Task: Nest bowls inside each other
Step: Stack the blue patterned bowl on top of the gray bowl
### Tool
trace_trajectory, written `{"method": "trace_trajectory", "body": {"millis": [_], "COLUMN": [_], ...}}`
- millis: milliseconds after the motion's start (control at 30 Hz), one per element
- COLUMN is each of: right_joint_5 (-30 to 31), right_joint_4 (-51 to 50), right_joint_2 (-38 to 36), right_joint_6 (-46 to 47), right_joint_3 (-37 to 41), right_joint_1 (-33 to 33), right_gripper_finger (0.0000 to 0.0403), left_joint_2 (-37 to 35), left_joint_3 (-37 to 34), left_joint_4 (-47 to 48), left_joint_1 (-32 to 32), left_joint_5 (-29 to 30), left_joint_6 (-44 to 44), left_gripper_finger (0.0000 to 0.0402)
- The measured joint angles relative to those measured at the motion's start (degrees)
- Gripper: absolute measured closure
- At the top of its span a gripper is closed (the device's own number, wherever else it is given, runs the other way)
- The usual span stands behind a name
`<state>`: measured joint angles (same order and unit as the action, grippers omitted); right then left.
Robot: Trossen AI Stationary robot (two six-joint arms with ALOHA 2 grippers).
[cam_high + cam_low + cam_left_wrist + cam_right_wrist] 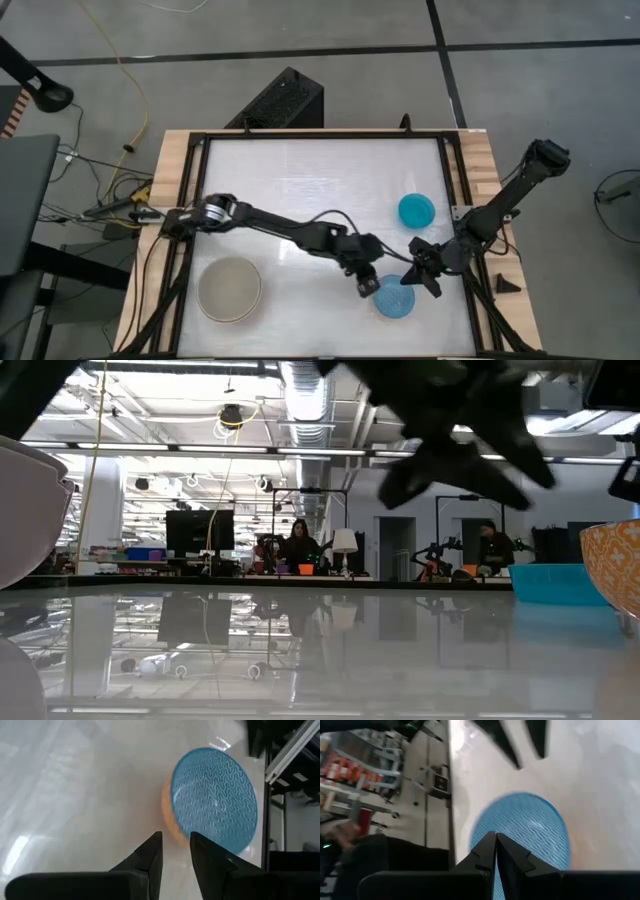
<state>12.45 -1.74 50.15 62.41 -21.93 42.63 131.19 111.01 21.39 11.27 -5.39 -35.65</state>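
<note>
A light blue bowl with a wavy pattern inside stands on its base near the table's near right. An orange-pink wall shows below its rim; I cannot tell whether that is another bowl. A small teal bowl stands behind it, and a large cream bowl at the near left. My left gripper hovers at the blue bowl's left rim, slightly open, with nothing between its fingers. My right gripper is nearly shut above the bowl's right side.
Black frame rails run along the white table's left and right sides. A small black wedge lies on the wooden edge at the right. Between the cream bowl and the blue bowl the table top is bare.
</note>
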Motion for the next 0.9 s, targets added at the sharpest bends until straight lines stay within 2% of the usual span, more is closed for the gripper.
{"method": "trace_trajectory", "body": {"millis": [133, 300, 667, 900], "right_joint_5": [0.11, 0.11, -0.21, -0.33], "right_joint_4": [-4.69, -5.68, -5.79, -6.98], "right_joint_2": [-1.30, -1.46, -1.44, -1.44], "right_joint_6": [2.99, 3.61, 3.14, 1.76], "right_joint_3": [0.00, 0.02, 0.02, 0.02], "right_joint_1": [1.01, 1.68, 1.69, 1.64], "right_gripper_finger": [0.0353, 0.0353, 0.0353, 0.0353], "left_joint_2": [6.43, 11.01, 12.42, 12.42], "left_joint_3": [10.25, 16.79, 17.15, 17.10], "left_joint_4": [7.56, 8.24, 9.77, 9.88], "left_joint_1": [-0.03, -0.24, 0.87, 1.96], "left_joint_5": [0.44, -1.37, 4.47, 5.70], "left_joint_6": [0.92, 0.76, -0.60, -0.58], "left_gripper_finger": [0.0322, 0.0325, 0.0325, 0.0325]}}
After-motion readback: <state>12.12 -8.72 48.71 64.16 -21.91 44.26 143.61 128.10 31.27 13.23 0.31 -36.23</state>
